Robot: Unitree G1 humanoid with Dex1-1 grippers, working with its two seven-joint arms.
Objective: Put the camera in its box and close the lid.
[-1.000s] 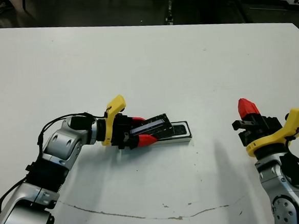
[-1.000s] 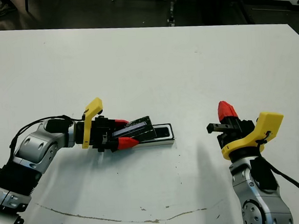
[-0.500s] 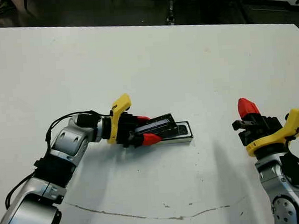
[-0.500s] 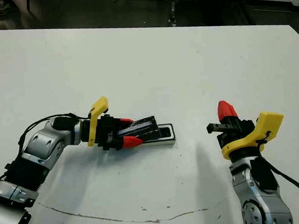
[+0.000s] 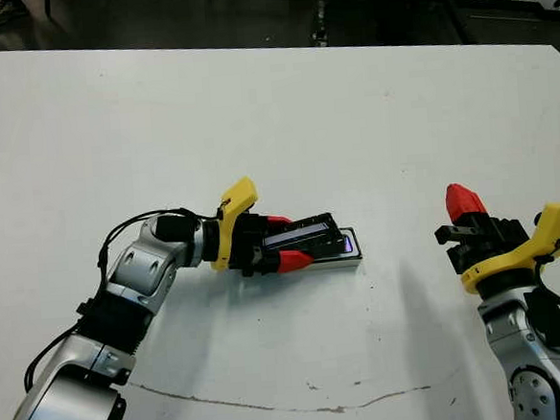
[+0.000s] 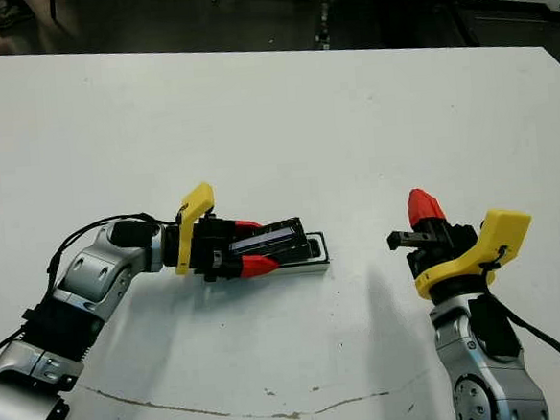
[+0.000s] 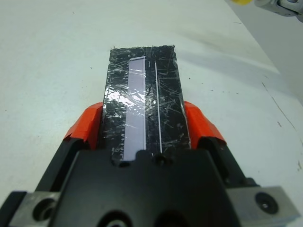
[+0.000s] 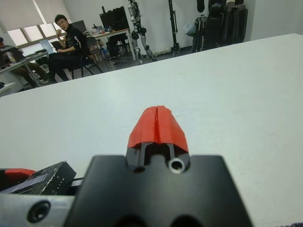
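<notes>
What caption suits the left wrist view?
Left gripper clamps the black lid with its pale strip, held over the white table.

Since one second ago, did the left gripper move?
Yes. The left gripper, shut on the lid, moved toward the robot's right, covering more of the box, which kept its place.

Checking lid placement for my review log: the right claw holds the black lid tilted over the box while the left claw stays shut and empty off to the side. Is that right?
Not quite: the arms are swapped. The left claw grips the lid, tilted over the box, and the right claw is shut and empty off to the side. The left eye and left wrist views show it.
</notes>
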